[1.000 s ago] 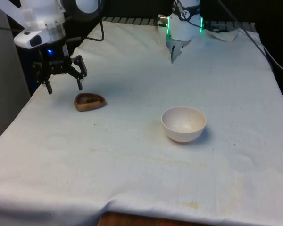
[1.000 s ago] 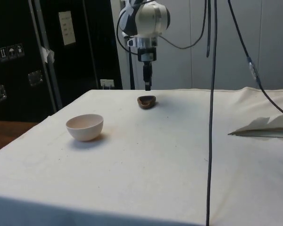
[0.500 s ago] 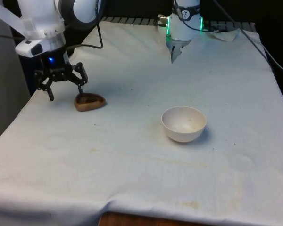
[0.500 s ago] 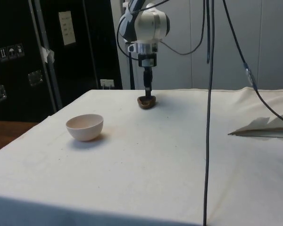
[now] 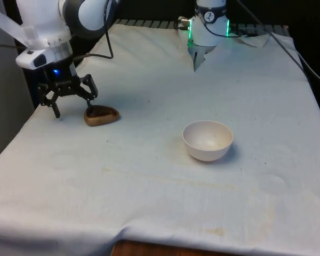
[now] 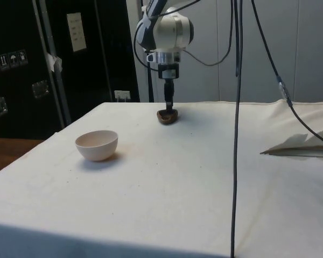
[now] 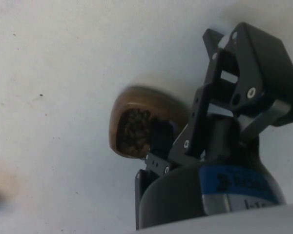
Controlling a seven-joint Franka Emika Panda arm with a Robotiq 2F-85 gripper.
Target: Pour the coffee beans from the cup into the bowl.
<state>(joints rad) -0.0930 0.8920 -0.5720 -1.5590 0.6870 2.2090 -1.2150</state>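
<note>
One finger inside cup (image 5: 101, 115) | hand (image 5: 73, 107) spread | wrist: beans (image 7: 132, 131) | bowl (image 5: 207, 140) apart

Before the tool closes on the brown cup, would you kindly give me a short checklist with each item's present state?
1. Tool open: ok.
2. One finger at the brown cup rim, the other outside it: ok.
3. Cup upright, coffee beans inside: ok.
4. White bowl upright, apart from the cup: ok.
5. Finger low enough for a firm grip: cannot tell.
</note>
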